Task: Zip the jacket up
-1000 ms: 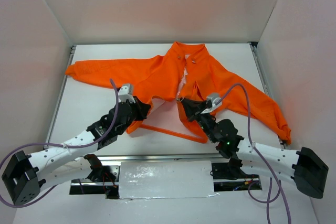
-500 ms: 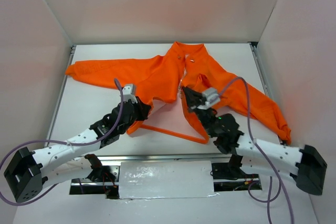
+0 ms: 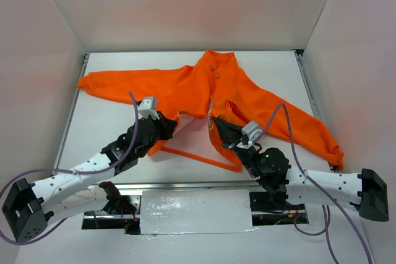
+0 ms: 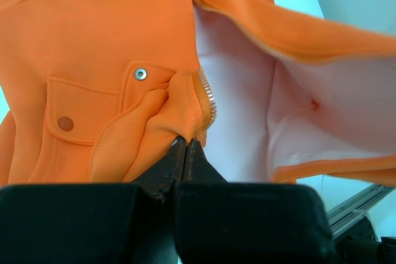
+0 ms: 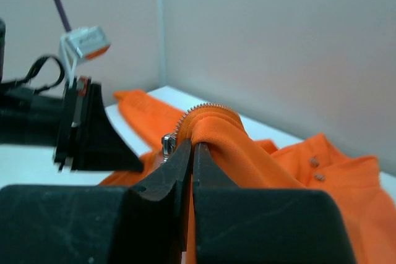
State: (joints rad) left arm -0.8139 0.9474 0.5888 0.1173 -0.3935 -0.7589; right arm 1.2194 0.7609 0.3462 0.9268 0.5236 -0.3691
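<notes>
We see the orange jacket [image 3: 185, 88] spread on the white desk [image 3: 102, 131], collar toward the far wall and a sleeve out to each side. Its front is open below the chest, so the pale lining [image 4: 241, 122] shows. The left hand [image 4: 185, 144] is pinched tight on a bunched fold of one front edge, just beside the zipper teeth [image 4: 208, 96]. Next to it lies a flap pocket [image 4: 80, 115] with a silver snap [image 4: 140, 73]; we cannot tell what the pocket holds. The right hand [image 5: 193, 146] grips the other front edge, raised off the desk, teeth arching over its fingertips and the metal slider [image 5: 166, 144] just beside them.
</notes>
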